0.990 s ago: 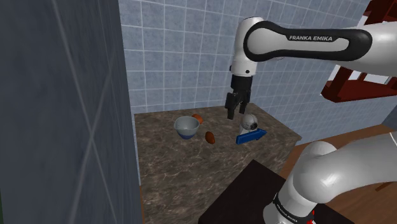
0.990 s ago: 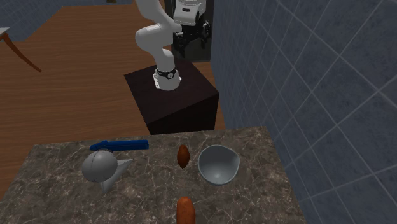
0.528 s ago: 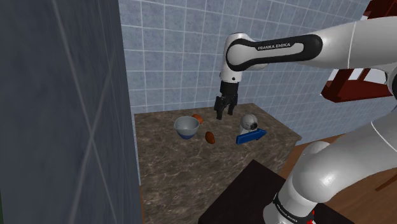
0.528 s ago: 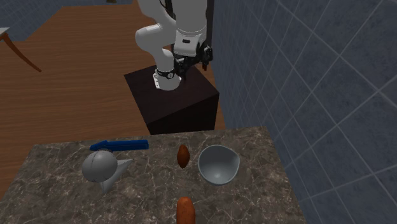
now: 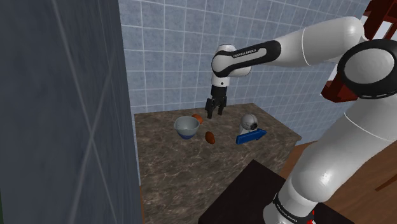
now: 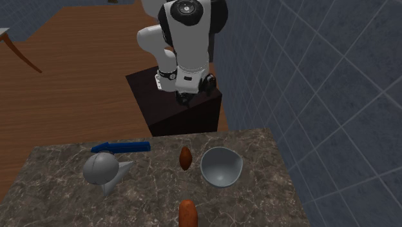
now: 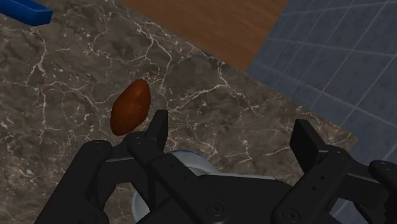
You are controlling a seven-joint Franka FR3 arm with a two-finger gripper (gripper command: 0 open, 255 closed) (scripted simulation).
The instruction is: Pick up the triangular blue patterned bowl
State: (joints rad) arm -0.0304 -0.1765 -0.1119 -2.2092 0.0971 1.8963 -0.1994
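Wrist view | end effector fingers apart | bowl rounded, grey | counter veined marble

countertop: dark white-veined marble | wall: smooth tiles | floor: wood | bowl: smooth, matt

The arm is glossy white, built of fat rounded links with dark grey joints between them. A black band runs along the forearm link, carrying "FRANKA EMIKA" in small white capitals. At the foot sits a black collar with white lettering and a thin red edge. One link ends in a round white cap with a dark ring around its rim. The gripper is black all over: a blocky, angular body, 2 squared fingers, and round pivot pins set into its links.
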